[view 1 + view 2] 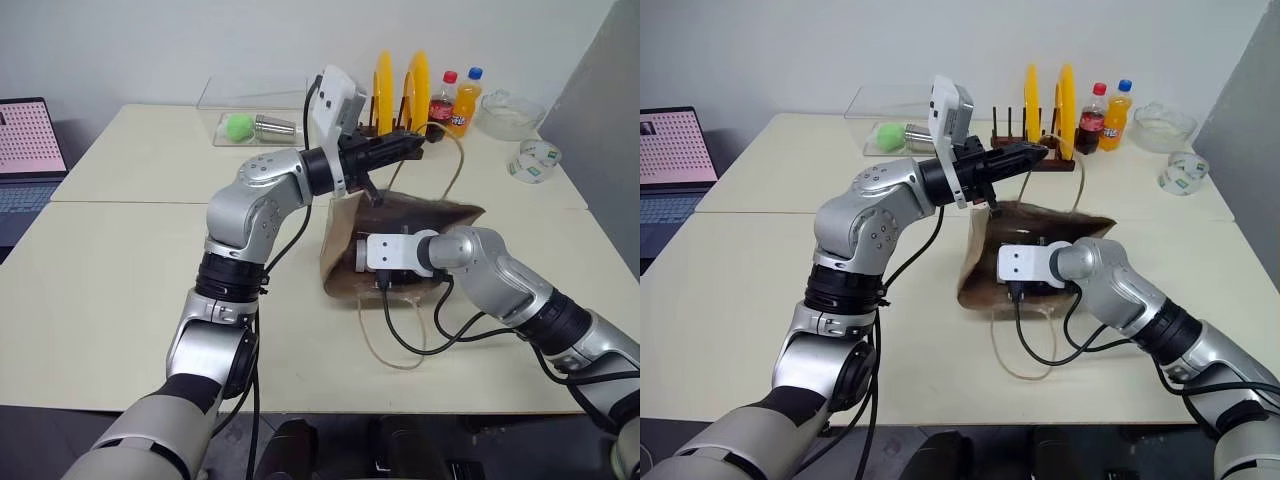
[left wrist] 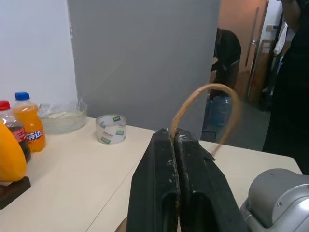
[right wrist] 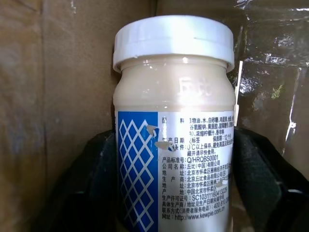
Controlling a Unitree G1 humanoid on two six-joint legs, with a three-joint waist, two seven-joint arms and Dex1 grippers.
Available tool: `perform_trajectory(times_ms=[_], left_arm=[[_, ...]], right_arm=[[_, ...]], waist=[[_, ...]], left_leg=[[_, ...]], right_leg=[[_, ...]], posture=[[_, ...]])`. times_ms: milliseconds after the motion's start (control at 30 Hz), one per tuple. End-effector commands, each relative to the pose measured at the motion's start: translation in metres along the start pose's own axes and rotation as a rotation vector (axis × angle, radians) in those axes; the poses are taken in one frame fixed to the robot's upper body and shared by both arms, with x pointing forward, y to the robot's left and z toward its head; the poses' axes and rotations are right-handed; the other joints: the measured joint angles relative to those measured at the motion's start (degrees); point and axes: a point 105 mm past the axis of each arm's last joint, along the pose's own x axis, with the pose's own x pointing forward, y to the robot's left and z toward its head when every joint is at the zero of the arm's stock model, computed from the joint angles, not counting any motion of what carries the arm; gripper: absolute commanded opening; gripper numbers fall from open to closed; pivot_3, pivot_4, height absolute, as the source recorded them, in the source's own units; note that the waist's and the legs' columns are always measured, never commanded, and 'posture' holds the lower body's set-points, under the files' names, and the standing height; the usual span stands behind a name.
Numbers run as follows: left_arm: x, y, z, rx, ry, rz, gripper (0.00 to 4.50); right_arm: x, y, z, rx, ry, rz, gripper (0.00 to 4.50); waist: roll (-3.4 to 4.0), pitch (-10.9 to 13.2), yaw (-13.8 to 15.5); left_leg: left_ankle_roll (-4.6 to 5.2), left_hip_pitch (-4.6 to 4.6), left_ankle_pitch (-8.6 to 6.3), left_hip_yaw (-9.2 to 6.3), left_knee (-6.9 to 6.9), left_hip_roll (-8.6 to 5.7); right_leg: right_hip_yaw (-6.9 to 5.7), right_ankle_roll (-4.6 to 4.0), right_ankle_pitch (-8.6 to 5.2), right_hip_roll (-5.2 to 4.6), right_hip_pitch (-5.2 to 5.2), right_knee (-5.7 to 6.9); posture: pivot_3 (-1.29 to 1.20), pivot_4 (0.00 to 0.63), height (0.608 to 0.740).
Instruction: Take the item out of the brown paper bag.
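Now L claw pinched tight on bag handle, lifting brown paper bag. R claw inside bag, fingers apart w/ jar between them.

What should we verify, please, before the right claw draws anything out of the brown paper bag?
1. Left claw shut on the bag's upper handle, lifting it: ok.
2. Brown paper bag mouth open enough for the right arm: ok.
3. Right claw inside the bag, lined up on the white-capped jar: ok.
4. Firm grip on the jar: cannot tell.
5. Lower handle lying loose on the table under the right arm, free of snagging: cannot tell.
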Motion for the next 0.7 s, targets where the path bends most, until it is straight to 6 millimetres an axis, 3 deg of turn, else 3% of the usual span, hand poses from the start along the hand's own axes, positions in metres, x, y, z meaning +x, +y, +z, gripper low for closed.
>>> perform_trajectory(times_ms=[33,200,367,533,600,700], left_arm=[[-0.002,0.004,0.011,0.056,-0.018,0.035,0.0],[-0.005,0.018,0.008,0.076,0.009,0.108,0.0],[-0.006,0.025,0.005,0.091,0.025,0.139,0.0],[-0.008,0.028,0.002,0.1,0.033,0.153,0.0],[-0.009,0.029,0.001,0.104,0.038,0.158,0.0],[-0.01,0.03,-0.002,0.103,0.044,0.164,0.0]], right_arm=[[-0.034,-0.027,0.031,-0.121,-0.149,-0.144,3.02],[-0.075,-0.029,0.054,-0.219,-0.348,-0.229,3.02],[-0.106,-0.025,0.064,-0.275,-0.512,-0.294,3.02],[-0.146,-0.045,0.066,-0.277,-0.638,-0.532,3.02],[-0.161,-0.057,0.062,-0.272,-0.643,-0.655,3.02],[-0.185,-0.083,0.031,-0.173,-0.527,-0.885,3.02]], waist=[[0.0,0.0,0.0],[0.0,0.0,0.0],[0.0,0.0,0.1],[-0.01,0.0,0.1],[-0.01,0.0,0.1],[0.0,0.0,0.2]], left_leg=[[0.0,-0.05,0.0,-0.01,0.0,0.0],[-0.01,-0.07,0.0,-0.03,-0.02,0.0],[-0.01,-0.02,0.0,-0.02,-0.01,0.0],[-0.01,-0.02,0.0,0.01,-0.01,0.0],[-0.01,0.0,0.0,0.02,-0.01,0.01],[-0.02,-0.01,0.0,0.01,-0.01,0.01]], right_leg=[[-0.01,0.0,0.0,0.0,-0.04,0.0],[-0.01,0.0,0.0,0.0,-0.04,-0.03],[-0.01,0.01,0.0,0.0,0.01,0.0],[0.01,0.0,0.0,0.0,0.01,0.0],[0.02,0.0,0.0,0.0,0.0,0.03],[0.01,0.0,0.0,0.0,0.0,0.06]], posture=[[0.0,0.15,0.74],[0.0,0.15,0.74],[0.0,0.15,0.74],[0.0,0.15,0.74],[0.0,0.15,0.74],[0.0,0.15,0.74]])
